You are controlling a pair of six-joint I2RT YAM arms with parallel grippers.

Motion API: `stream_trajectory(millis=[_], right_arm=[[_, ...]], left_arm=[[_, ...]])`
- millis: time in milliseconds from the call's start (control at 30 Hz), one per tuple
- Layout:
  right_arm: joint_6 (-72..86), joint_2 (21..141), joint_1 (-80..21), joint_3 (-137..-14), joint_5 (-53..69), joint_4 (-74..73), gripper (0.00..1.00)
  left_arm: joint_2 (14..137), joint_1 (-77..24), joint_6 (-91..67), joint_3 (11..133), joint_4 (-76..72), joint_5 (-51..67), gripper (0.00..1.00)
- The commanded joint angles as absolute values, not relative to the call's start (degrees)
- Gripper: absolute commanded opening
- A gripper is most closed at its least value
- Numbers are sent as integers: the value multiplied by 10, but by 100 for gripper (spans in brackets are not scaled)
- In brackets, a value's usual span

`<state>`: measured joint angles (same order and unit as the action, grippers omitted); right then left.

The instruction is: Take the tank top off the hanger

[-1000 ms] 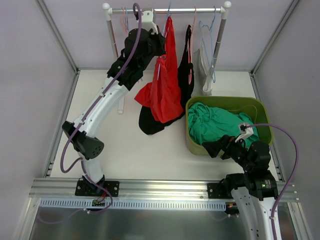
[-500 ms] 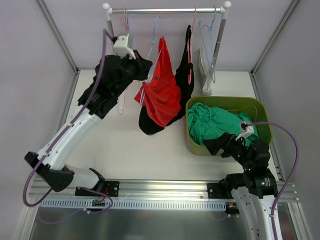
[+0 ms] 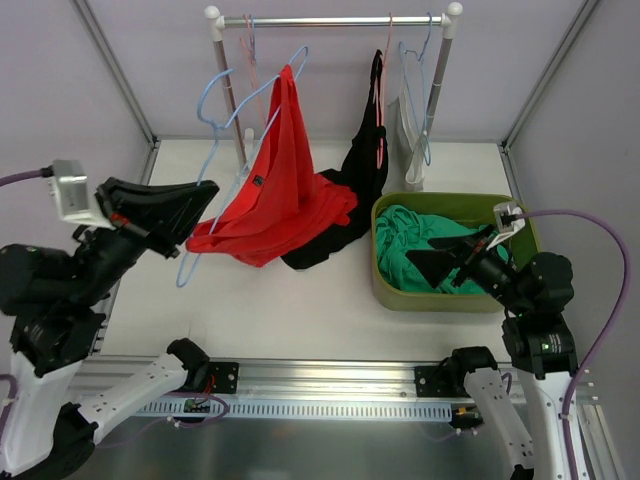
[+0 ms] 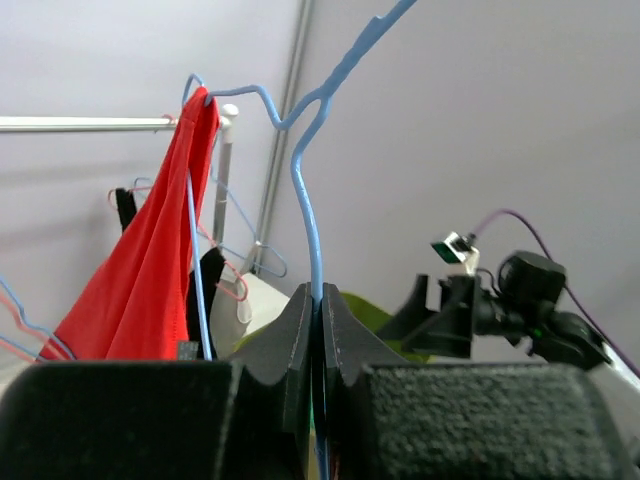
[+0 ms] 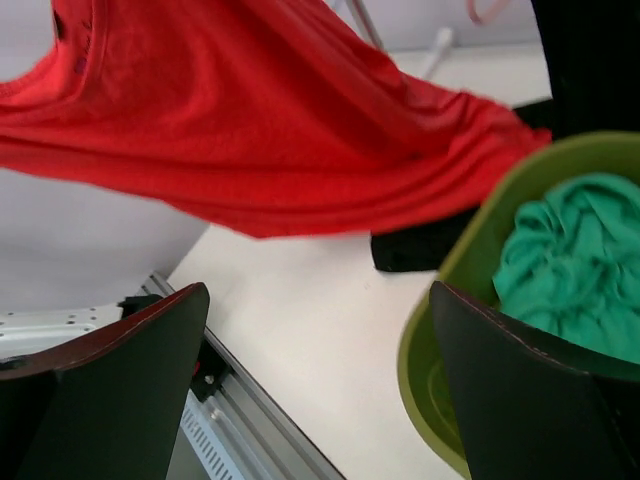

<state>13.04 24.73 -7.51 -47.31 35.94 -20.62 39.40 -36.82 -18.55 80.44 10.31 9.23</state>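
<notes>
Here the left fingers [image 4: 290, 345] pinch the blue hanger [image 4: 308, 200], holding the red tank top [image 3: 275, 190] clear of the rail [image 3: 330, 20] near 11 o'clock. The right fingers [image 5: 110, 390] gape at 3 o'clock, probably to tug it free.

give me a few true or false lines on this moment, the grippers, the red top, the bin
1. The left gripper is shut on the blue hanger. True.
2. The red tank top is off the hanger. False: it hangs from the hanger.
3. The right gripper is open and holds nothing. True.
4. The bin holds a black garment. False: a green garment lies in it.
</notes>
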Motion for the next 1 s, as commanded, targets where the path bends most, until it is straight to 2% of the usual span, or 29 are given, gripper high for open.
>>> stream_trajectory(millis=[0, 133, 300, 400, 533, 600, 700, 767, 833, 967], right_arm=[[148, 289, -78, -539, 429, -105, 98], [179, 328, -80, -571, 454, -55, 98], [272, 373, -103, -552, 478, 78, 98], [256, 409, -165, -539, 454, 93, 97], [127, 472, -349, -575, 358, 12, 94], [74, 499, -402, -604, 271, -36, 94], [32, 549, -450, -620, 172, -50, 88], [18, 584, -467, -628, 143, -48, 78], [9, 607, -477, -642, 142, -41, 67], [4, 639, -488, -650, 121, -31, 58]], left_arm=[[378, -373, -163, 888, 100, 163, 0], [362, -373, -157, 946, 169, 143, 0], [330, -374, -185, 856, 184, 164, 0], [320, -373, -221, 787, 181, 202, 0], [297, -373, -270, 710, 167, 221, 0], [273, -373, -283, 676, 161, 220, 0], [250, -374, -306, 649, 156, 219, 0], [244, -373, -321, 640, 155, 228, 0], [245, -373, -328, 630, 156, 242, 0], [242, -374, -334, 614, 156, 241, 0]])
